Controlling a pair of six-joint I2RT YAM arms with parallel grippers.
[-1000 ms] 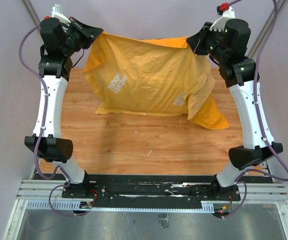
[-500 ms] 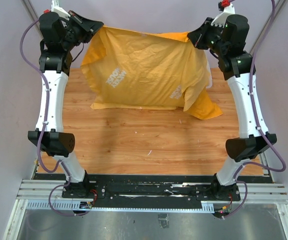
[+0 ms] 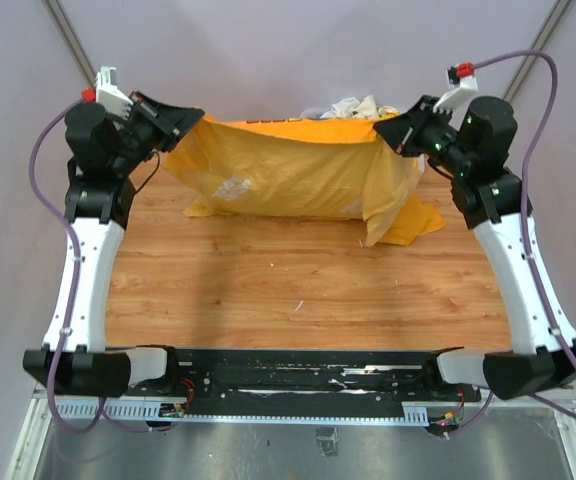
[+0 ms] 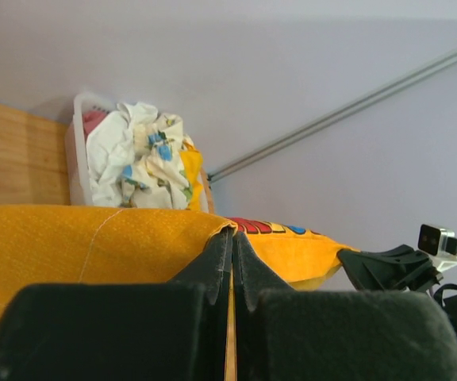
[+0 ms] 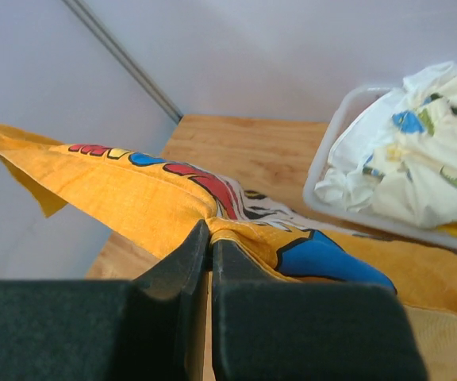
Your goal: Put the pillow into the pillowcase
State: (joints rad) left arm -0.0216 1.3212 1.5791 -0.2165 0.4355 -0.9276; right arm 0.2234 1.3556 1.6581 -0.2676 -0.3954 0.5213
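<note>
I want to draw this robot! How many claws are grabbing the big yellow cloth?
2. The left claw pinches the top left corner of the pillowcase. The right claw pinches its top right corner. No other claws are in view.

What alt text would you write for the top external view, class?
An orange-yellow pillowcase hangs stretched over a wooden table, a robot's left hand and right hand each shut on an upper corner. Crumpled cloths lie behind it.
</note>
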